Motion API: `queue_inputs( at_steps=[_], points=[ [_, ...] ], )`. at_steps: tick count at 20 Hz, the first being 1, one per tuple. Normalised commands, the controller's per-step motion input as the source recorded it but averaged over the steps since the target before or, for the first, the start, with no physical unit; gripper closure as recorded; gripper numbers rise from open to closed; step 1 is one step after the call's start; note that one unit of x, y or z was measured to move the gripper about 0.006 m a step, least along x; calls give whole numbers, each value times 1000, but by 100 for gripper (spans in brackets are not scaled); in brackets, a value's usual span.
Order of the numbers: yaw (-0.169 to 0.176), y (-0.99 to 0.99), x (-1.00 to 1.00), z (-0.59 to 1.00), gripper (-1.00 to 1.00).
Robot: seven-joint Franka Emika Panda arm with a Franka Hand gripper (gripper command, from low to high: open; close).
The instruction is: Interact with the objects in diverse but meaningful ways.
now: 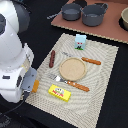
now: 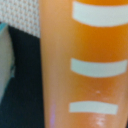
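My gripper (image 1: 33, 85) is at the placemat's edge on the exterior view's left, low over the table, shut on the orange ridged bread block (image 1: 36, 86). The block fills the wrist view (image 2: 85, 65), orange with white stripes, and hides the fingers. The round tan plate (image 1: 73, 68) sits mid-mat. The dark brown sausage (image 1: 52, 58) lies beside the plate towards the exterior view's left. The flat yellow red-labelled box (image 1: 59, 92) lies at the mat's near edge, close to my gripper. The white-and-blue carton (image 1: 80, 42) stands at the mat's far edge.
An orange-handled knife (image 1: 91, 61) lies beside the plate. A fork lies in front of it. Two grey pots (image 1: 93, 15) and a bowl (image 1: 124, 19) stand on a brown board (image 1: 95, 30) behind the beige placemat (image 1: 102, 85).
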Motion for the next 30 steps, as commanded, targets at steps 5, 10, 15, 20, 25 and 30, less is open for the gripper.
queue_inputs(
  at_steps=[5,10,15,20,25,30],
  points=[
    [4,166,0,382,100],
    [24,577,-36,911,100],
    [33,747,108,1000,100],
    [8,680,846,925,100],
    [0,595,918,745,100],
    [0,515,929,581,100]
  ],
)
